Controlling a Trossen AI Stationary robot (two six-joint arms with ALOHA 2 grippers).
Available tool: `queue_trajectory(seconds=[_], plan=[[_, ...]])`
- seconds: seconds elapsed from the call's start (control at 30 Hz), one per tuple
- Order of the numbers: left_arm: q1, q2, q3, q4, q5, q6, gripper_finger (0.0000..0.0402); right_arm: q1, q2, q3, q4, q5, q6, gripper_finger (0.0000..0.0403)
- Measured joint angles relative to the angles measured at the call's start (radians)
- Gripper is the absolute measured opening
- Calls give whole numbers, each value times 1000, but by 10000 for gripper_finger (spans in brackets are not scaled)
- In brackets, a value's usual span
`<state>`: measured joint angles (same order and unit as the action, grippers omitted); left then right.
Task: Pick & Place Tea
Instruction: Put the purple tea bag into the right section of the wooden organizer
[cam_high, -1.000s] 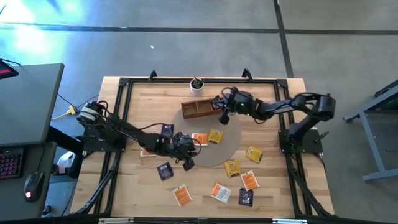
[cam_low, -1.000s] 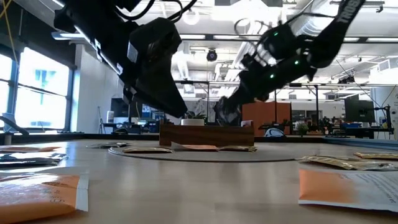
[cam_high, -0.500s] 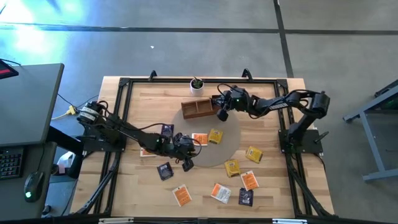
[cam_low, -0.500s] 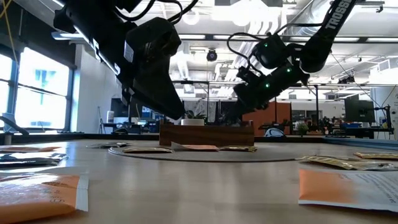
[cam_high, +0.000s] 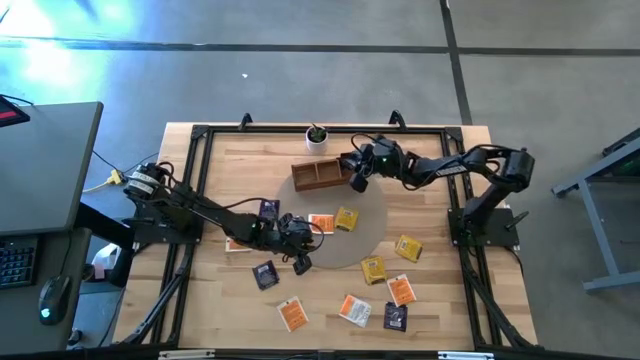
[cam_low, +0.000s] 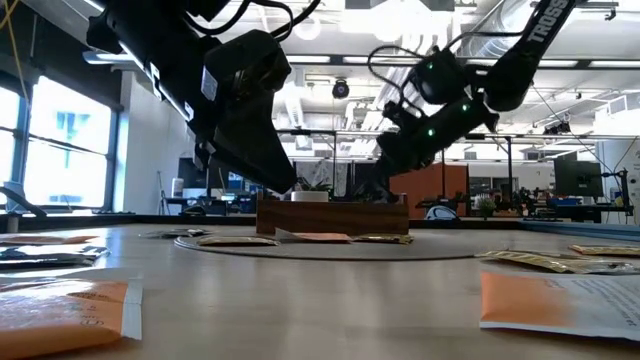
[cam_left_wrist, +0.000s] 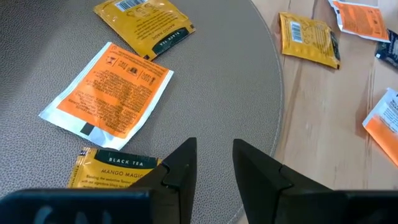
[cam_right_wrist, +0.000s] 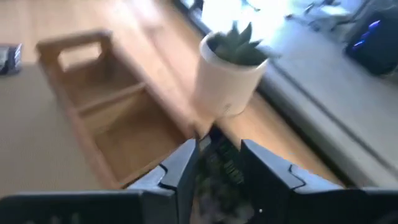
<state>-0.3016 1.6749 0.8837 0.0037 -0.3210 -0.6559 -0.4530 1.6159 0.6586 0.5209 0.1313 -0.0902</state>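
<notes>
A pale wooden table (cam_high: 240, 170) with a black frame fills the middle of the high view, standing on grey floor; a dark desk sits at the left edge. On it lies a round grey mat (cam_high: 372, 225). The low view looks across to a large hall with windows at the left.

The left arm reaches from the left edge to the picture's centre, the right arm from the right edge to just above centre.

The brown wooden tray (cam_high: 318, 175) lies at the mat's upper edge, a white plant pot (cam_high: 317, 138) above it.

Tea sachets (cam_high: 347, 219) are scattered across the centre and lower half.

The right gripper (cam_high: 357, 181) is at the tray's right end; a dark sachet (cam_right_wrist: 217, 163) sits between its parted fingers, whether gripped I cannot tell. The left gripper (cam_left_wrist: 212, 163) hangs over the mat, fingers slightly apart, empty, an orange sachet (cam_left_wrist: 112, 91) and a yellow sachet (cam_left_wrist: 109, 168) just beside.
</notes>
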Motion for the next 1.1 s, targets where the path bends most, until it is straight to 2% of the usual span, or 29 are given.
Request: queue_trajectory(seconds=[0.07,0.2,0.4,0.73,1.1], plan=[[0,0,0,-3,0,0,103,0,-36,0,-4,22,-8,130],[0,0,0,-4,0,-1,103,0,-95,0,-35,-5,-20,129],[0,0,0,-5,0,-3,103,18,-121,0,-74,-28,-23,126],[0,0,0,-3,0,-3,103,26,-53,0,-86,54,-45,126],[0,0,0,-4,-1,-3,103,26,13,0,8,69,-49,116]])
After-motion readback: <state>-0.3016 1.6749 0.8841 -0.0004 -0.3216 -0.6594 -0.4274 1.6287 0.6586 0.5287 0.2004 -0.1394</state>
